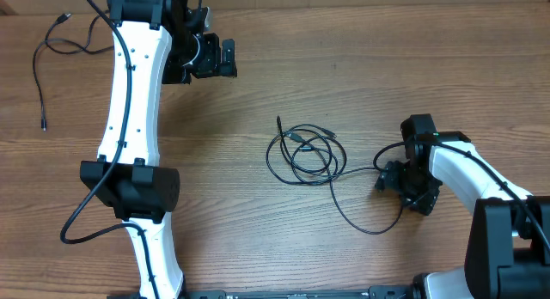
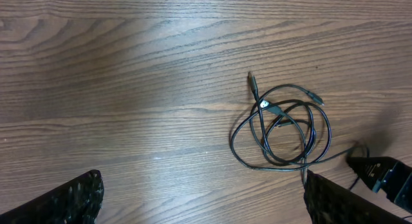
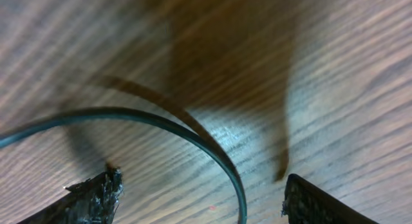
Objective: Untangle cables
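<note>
Cable bundle (image 1: pixel 305 155) at table (image 1: pixel 258 239) centre, 1 separate cable (image 1: pixel 35 76) far left

No legible text or labels

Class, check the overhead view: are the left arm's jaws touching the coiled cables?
No: the left gripper sits far from the coiled cables, with bare table between them.

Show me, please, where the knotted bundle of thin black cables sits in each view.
Overhead: knotted bundle of thin black cables, just right of centre.
Left wrist: right of centre.
Right wrist: not in it; one black strand only.
Shared landmark: right gripper, low right in left wrist, beside the bundle's trailing strand.
</note>
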You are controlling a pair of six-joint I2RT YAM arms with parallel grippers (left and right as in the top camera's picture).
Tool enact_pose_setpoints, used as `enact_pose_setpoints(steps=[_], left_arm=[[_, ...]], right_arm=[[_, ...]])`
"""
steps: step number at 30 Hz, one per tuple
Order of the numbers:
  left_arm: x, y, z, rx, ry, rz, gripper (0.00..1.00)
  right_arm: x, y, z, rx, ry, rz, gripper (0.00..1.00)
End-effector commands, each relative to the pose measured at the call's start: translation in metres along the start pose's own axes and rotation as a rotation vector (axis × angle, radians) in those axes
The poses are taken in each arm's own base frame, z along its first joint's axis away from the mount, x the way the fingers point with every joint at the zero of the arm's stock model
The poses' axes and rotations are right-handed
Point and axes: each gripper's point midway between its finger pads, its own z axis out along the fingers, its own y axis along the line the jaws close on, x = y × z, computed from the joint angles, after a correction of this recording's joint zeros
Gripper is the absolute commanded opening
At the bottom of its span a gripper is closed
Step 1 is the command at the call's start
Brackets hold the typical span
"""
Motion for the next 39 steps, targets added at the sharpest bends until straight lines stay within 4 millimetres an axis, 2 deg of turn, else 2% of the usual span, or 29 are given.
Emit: enact_pose_setpoints(steps=[1,5,10,12,15,19,25,28,32,34,37,38,39], left_arm=[[-0.001,0.004,0.005,-0.011,0.007,0.018,1.0],[-0.001,0.004,0.005,-0.011,0.007,0.018,1.0],[-0.001,0.004,0.005,-0.01,0.008,0.018,1.0],[-0.001,0.004,0.005,-0.011,0.007,0.018,1.0],[-0.001,0.004,0.005,-0.011,0.008,0.018,1.0],[-0.001,0.004,0.005,-0.011,0.007,0.018,1.0],[-0.001,0.004,0.005,-0.011,0.009,0.017,1.0],[0.0,0.004,0.005,-0.011,0.012,0.017,1.0],[0.0,0.004,0.005,-0.012,0.014,0.016,1.0],[0.0,0.004,0.005,-0.012,0.014,0.016,1.0],[0.0,0.004,0.005,-0.012,0.014,0.016,1.0],[0.001,0.004,0.005,-0.012,0.015,0.016,1.0],[0.001,0.004,0.005,-0.012,0.015,0.016,1.0]], right_arm=[[0.009,-0.006,0.009,0.011,0.025,0.019,0.72],[0.012,0.0,0.014,-0.032,0.035,0.018,0.55],[0.011,0.004,0.018,-0.058,0.026,0.017,0.42],[0.009,0.006,0.018,-0.067,0.016,0.016,0.33],[0.009,0.015,0.017,-0.113,0.027,0.015,0.17],[0.008,0.029,0.013,-0.185,0.037,0.01,0.04],[-0.005,0.042,-0.011,-0.216,0.019,-0.003,0.04],[-0.014,0.048,-0.033,-0.223,0.002,-0.06,0.04],[-0.029,0.06,-0.078,-0.246,-0.047,-0.151,0.04],[-0.035,0.062,-0.085,-0.25,-0.073,-0.17,0.04],[-0.04,0.058,-0.084,-0.22,-0.099,-0.165,0.04],[-0.041,0.056,-0.083,-0.208,-0.1,-0.164,0.1],[-0.04,0.054,-0.081,-0.204,-0.098,-0.163,0.23]])
